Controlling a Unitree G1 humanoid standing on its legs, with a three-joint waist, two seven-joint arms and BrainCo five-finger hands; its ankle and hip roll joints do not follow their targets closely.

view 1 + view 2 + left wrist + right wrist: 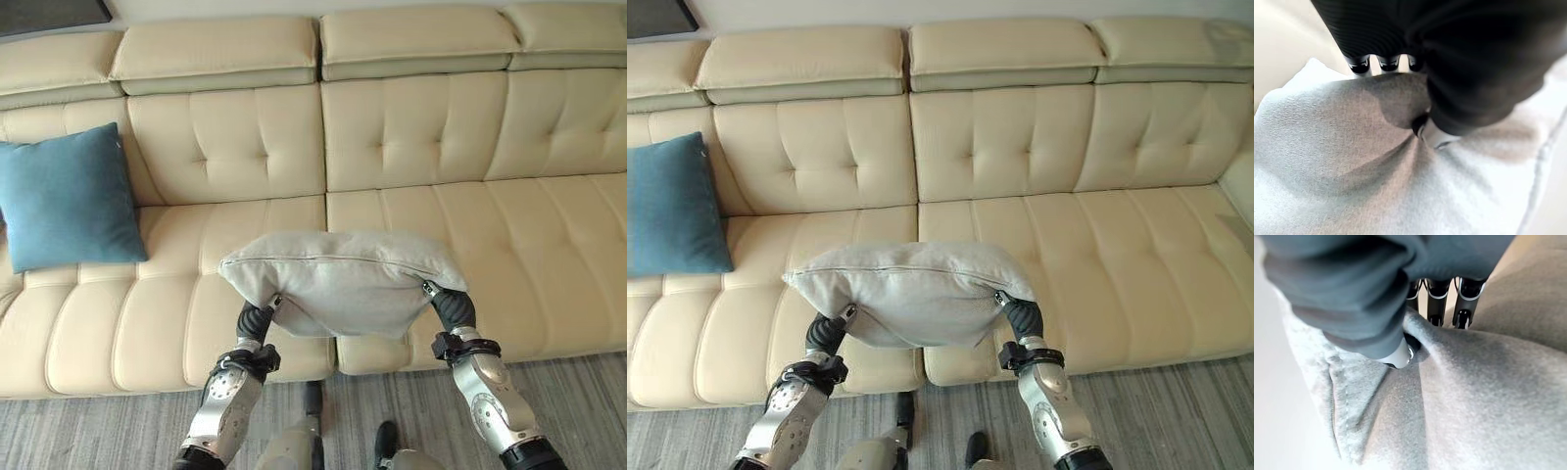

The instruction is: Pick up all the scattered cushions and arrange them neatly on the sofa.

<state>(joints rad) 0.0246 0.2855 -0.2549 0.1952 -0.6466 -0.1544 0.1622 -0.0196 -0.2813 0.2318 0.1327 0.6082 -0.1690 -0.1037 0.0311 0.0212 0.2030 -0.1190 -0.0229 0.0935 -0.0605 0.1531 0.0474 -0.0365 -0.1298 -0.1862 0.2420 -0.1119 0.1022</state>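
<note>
Held grey cushion (338,279) above sofa (421,127), left hand (257,318) and right hand (451,305) clamped on its ends; blue cushion (67,196) already placed.

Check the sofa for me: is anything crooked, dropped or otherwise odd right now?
Nothing damaged. The grey cushion is off the sofa, pinched at each end by the left robot hand and right robot hand, sagging between them. The blue cushion leans slightly tilted against the backrest.

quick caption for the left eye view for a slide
Both hands, left hand and right hand, pinch a grey cushion above the cream sofa; blue cushion leans at left.
</note>
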